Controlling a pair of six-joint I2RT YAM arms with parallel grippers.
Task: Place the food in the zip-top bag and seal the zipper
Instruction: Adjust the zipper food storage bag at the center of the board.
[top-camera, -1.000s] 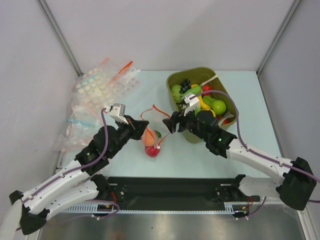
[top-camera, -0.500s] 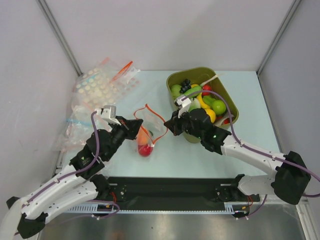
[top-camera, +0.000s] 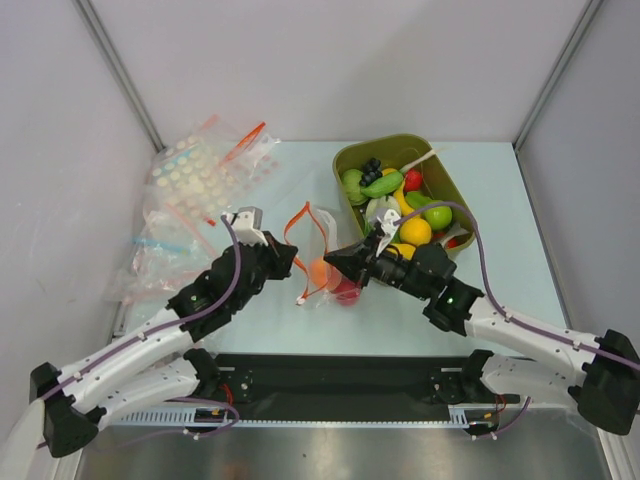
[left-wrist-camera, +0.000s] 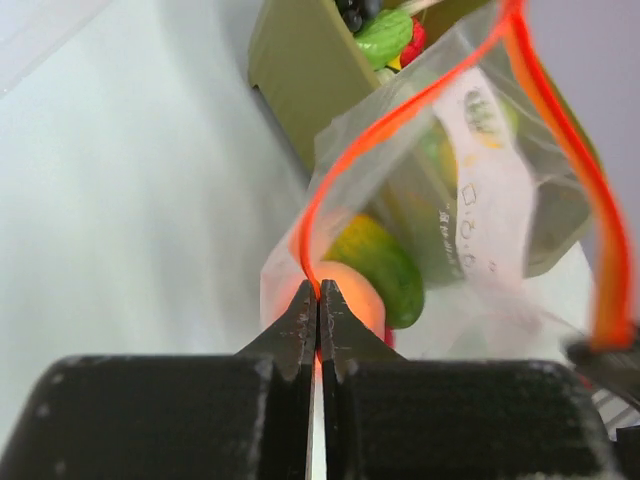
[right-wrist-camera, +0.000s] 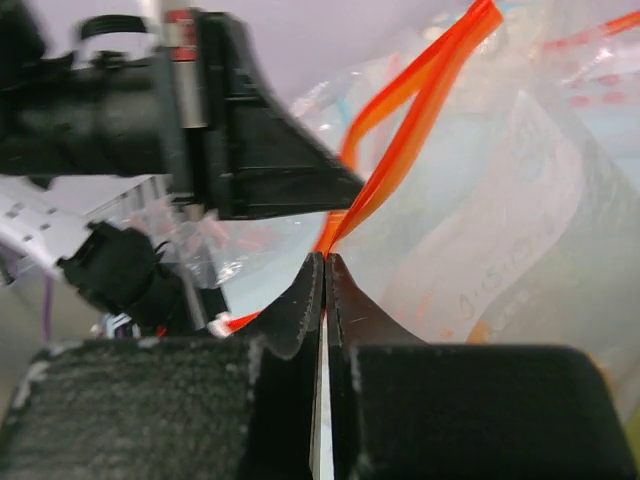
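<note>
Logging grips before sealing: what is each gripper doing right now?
Left gripper: closed, pinching the zipper.
Right gripper: closed, pinching the zipper too.

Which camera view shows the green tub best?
The top view: the whole tub is seen from above. The left wrist view shows only part of it, beside the bag; the right wrist view shows just a sliver.

The zip-top bag (right-wrist-camera: 520, 200) is showing in the right wrist view, its printing unreadable. The tub (left-wrist-camera: 300, 70) is running off the left wrist view's top edge; the left gripper (left-wrist-camera: 318, 300) is hiding part of the food (left-wrist-camera: 380, 265).
</note>
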